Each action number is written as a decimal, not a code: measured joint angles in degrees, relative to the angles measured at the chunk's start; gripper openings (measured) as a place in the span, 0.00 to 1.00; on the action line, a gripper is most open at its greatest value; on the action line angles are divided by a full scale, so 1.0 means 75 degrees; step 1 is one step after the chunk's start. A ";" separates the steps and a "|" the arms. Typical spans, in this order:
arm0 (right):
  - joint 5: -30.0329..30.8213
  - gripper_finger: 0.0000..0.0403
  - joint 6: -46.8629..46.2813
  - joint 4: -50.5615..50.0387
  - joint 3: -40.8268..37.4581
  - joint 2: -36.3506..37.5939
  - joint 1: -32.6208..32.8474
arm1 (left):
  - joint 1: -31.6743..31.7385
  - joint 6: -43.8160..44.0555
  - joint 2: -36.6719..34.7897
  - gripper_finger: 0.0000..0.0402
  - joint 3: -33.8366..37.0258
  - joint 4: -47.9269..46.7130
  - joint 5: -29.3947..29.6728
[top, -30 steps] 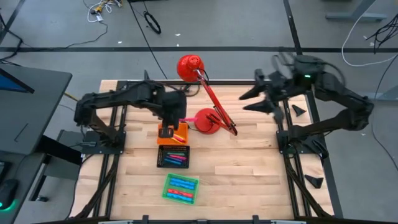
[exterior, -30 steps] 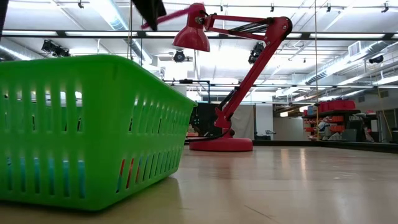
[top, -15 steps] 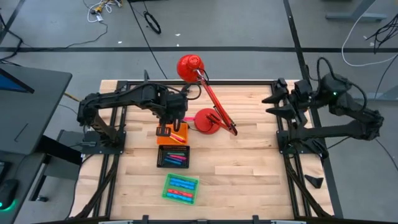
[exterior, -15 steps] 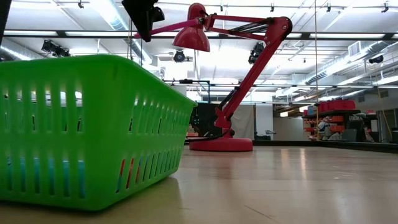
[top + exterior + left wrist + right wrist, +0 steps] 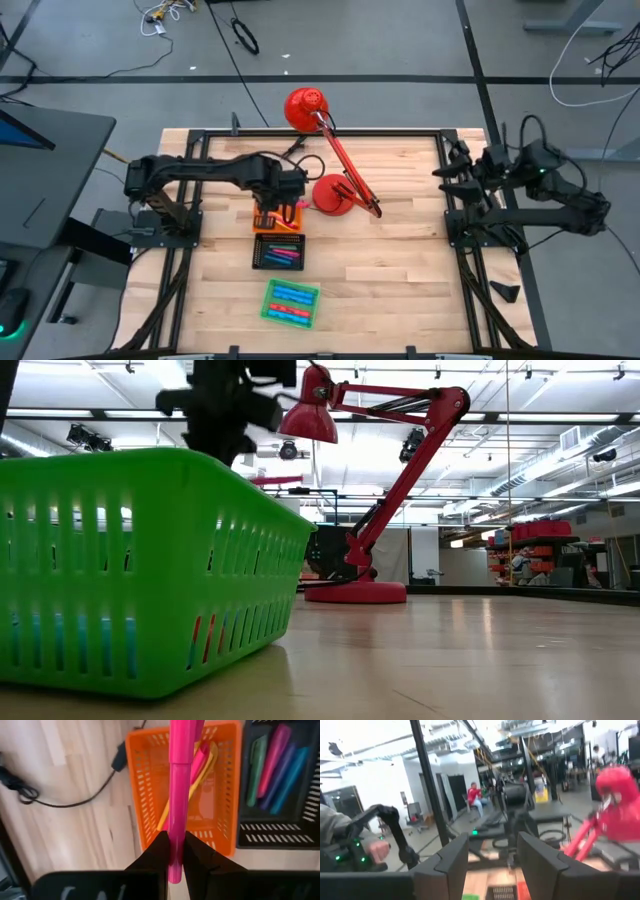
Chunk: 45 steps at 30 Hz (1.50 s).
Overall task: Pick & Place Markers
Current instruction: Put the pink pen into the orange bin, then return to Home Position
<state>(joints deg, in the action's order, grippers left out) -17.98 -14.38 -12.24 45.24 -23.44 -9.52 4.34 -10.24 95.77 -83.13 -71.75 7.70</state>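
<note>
My left gripper (image 5: 272, 212) points down over the orange tray (image 5: 290, 224) and is shut on a pink marker (image 5: 178, 780). In the low view the marker (image 5: 276, 480) sticks out level below the gripper (image 5: 222, 420). In the orange tray (image 5: 145, 795) lie a pink marker (image 5: 201, 760) and a yellow one (image 5: 192, 790). The black tray (image 5: 280, 252) and the green tray (image 5: 291, 302) each hold several markers. My right gripper (image 5: 450, 170) stands open at the table's right edge, with nothing between its fingers (image 5: 460, 860). My left gripper pinches the pink marker between its two fingers near one end (image 5: 175, 827). A short stub of the marker sticks out past them. The fingers come from above and lie across the marker. The marker is level above the orange tray.
A red desk lamp stands right of the orange tray, its base (image 5: 330, 195) close by and its head (image 5: 305, 105) at the far edge. A dark cable (image 5: 60, 802) lies on the wood beside the orange tray. Bare wood shows to the right (image 5: 400, 280).
My left gripper has come down toward the orange tray with the pink marker held level. My right arm has drawn back toward the table's right edge and sunk, its gripper still open.
</note>
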 joint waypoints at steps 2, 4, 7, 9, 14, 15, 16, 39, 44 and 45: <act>0.0005 0.42 -0.0025 -0.0115 -0.0230 0.0168 0.0000 | 0.0000 -0.0022 0.0000 0.09 0.0347 0.0234 0.0001; 0.0038 0.42 -0.0054 -0.0052 -0.0385 0.0324 -0.0003 | 0.0000 -0.0120 0.0000 0.09 0.0667 0.0420 0.0000; 0.0137 0.42 -0.0091 0.0013 -0.0611 0.0569 -0.0003 | 0.0000 -0.0293 -0.0003 0.09 0.1167 0.0931 -0.0007; 0.0140 0.42 -0.0170 -0.0048 -0.0769 0.0728 -0.0003 | 0.0000 -0.0378 -0.0028 0.09 0.1514 0.1165 -0.0048; 0.0139 0.42 -0.0223 -0.0016 -0.1046 0.1137 -0.0003 | 0.0111 -0.0779 -0.0038 0.09 0.2326 0.1646 -0.0058; 0.0137 0.42 -0.0223 -0.0022 -0.1114 0.1221 -0.0003 | 0.0146 -0.0922 -0.0038 0.09 0.2462 0.1754 -0.0055; 0.0137 0.42 -0.0228 -0.0033 -0.1185 0.1311 -0.0003 | 0.0180 -0.1085 -0.0038 0.09 0.2601 0.1865 -0.0055; 0.0419 0.42 -0.0500 -0.0362 -0.1878 0.2335 -0.0003 | 0.0434 -0.2626 -0.0041 0.44 0.3127 0.2460 0.0172; 0.0919 0.42 -0.0494 -0.1090 -0.1881 0.2580 -0.0003 | 0.0434 -0.2582 -0.0041 0.56 0.3127 0.2458 0.0169; 0.0941 0.42 -0.0491 -0.1184 -0.1890 0.2647 -0.0006 | 0.0434 -0.2573 -0.0041 0.57 0.3127 0.2456 0.0169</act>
<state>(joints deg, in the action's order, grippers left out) -10.92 -18.06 -21.13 31.07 -3.59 -9.56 7.60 -29.54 95.46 -59.68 -53.34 8.97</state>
